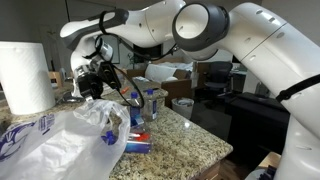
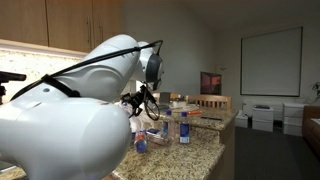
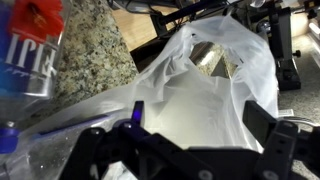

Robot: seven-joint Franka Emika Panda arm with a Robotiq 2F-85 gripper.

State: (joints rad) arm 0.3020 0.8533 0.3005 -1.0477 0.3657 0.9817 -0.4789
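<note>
My gripper (image 3: pixel 198 122) is open, its two dark fingers (image 3: pixel 262 122) spread wide just above a crumpled white plastic bag (image 3: pixel 200 85). Nothing sits between the fingers; the bag's mouth gapes beneath them. In an exterior view the gripper (image 1: pixel 96 80) hangs over the top of the same bag (image 1: pixel 80 135), which lies on the granite counter (image 1: pixel 190 135). A clear bottle with a red label (image 3: pixel 30 45) lies on the counter left of the bag in the wrist view. The arm hides the bag in an exterior view, where the gripper (image 2: pixel 140 100) shows small behind the elbow.
A paper towel roll (image 1: pixel 25 75) stands by the bag. Several bottles and a blue-and-red bottle on its side (image 1: pixel 148 105) crowd the counter past the gripper; bottles (image 2: pixel 183 126) also show near the counter edge. Boxes and a dark chair lie beyond the counter.
</note>
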